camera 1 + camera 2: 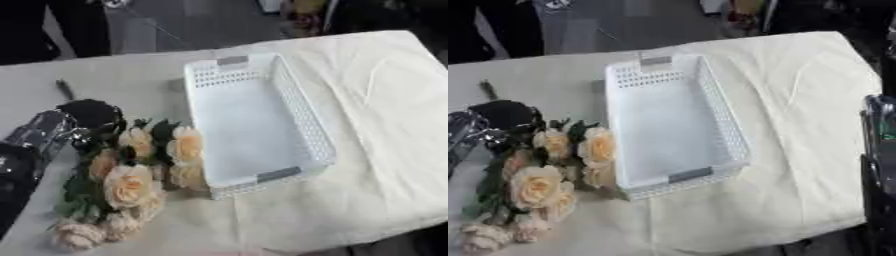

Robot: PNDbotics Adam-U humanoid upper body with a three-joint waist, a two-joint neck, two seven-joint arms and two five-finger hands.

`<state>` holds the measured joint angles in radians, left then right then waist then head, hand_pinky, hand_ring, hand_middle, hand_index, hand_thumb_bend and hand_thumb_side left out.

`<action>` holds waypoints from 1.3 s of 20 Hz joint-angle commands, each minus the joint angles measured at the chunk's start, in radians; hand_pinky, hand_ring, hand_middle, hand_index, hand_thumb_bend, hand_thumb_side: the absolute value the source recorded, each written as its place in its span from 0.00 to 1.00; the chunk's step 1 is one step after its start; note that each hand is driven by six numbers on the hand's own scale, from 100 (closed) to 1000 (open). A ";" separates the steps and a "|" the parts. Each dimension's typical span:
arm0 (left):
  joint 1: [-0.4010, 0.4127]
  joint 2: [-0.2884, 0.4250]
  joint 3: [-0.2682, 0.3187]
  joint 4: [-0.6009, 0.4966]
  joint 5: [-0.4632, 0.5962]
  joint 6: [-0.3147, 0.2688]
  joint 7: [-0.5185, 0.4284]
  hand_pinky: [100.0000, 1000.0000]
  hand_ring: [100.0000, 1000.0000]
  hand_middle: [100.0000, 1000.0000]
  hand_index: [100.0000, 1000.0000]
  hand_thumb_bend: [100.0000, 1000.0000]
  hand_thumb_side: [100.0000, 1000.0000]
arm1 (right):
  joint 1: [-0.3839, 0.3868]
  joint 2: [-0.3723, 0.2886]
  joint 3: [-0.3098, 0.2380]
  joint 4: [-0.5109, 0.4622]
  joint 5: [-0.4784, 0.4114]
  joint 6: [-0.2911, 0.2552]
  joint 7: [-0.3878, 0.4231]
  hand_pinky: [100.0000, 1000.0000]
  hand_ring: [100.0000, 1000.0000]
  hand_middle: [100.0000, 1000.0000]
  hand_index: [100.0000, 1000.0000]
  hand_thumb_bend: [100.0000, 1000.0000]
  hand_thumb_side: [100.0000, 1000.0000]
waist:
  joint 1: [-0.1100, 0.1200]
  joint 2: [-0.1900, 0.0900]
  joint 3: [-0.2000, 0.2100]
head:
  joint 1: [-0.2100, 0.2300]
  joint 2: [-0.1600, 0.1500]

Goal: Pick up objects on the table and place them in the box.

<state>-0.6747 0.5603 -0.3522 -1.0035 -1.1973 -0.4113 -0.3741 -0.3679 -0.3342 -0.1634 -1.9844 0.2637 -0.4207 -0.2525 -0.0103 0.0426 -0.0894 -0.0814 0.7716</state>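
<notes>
- The bouquet [131,175] of pale peach roses lay on the cloth-covered table [385,100], just beside the left wall of the box [254,125] and outside it.
- The box, a white perforated tray with grey handles, stood in the middle of the table and held nothing, so nothing had been placed yet.
- The left hand [92,117] sat at the top end of the bouquet, touching the leaves and upper blooms, likely there to take hold of the flowers for the short lift into the box.
- That hand showed only as a dark rounded mass against dark foliage; I could not tell whether its fingers were curled on the stems or merely resting there.
- A thin dark thing [65,89] lay on the cloth beyond the hand; its nature was unclear.
- At the right edge of the right eye view, dark parts of the right arm [878,165] came in, cut off by the frame, and no hand could be made out there.
</notes>
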 commanded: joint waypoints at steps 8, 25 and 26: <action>-0.050 0.158 -0.026 -0.162 0.137 0.039 -0.148 0.00 0.00 0.00 0.00 0.12 0.00 | 0.001 -0.030 -0.011 -0.016 0.012 0.006 -0.006 0.58 0.76 0.72 0.86 0.00 0.62 | 0.016 -0.029 0.005 | -0.028 -0.002; -0.118 0.260 0.005 -0.326 0.188 0.087 -0.265 0.00 0.00 0.00 0.00 0.24 0.00 | 0.013 -0.043 -0.012 -0.016 0.020 0.011 -0.010 0.58 0.76 0.72 0.86 0.00 0.62 | 0.034 -0.051 0.013 | -0.046 -0.002; -0.118 0.261 0.003 -0.332 0.187 0.084 -0.262 0.00 0.00 0.00 0.00 0.13 0.00 | 0.014 -0.042 -0.012 -0.016 0.020 0.011 -0.010 0.58 0.76 0.72 0.86 0.00 0.62 | 0.034 -0.051 0.013 | -0.046 -0.002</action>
<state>-0.7679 0.7866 -0.3632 -1.3162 -1.0154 -0.3250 -0.6345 -0.3482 -0.3522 -0.1693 -1.9844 0.2804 -0.4108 -0.2611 0.0232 0.0059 -0.0769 -0.1167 0.7716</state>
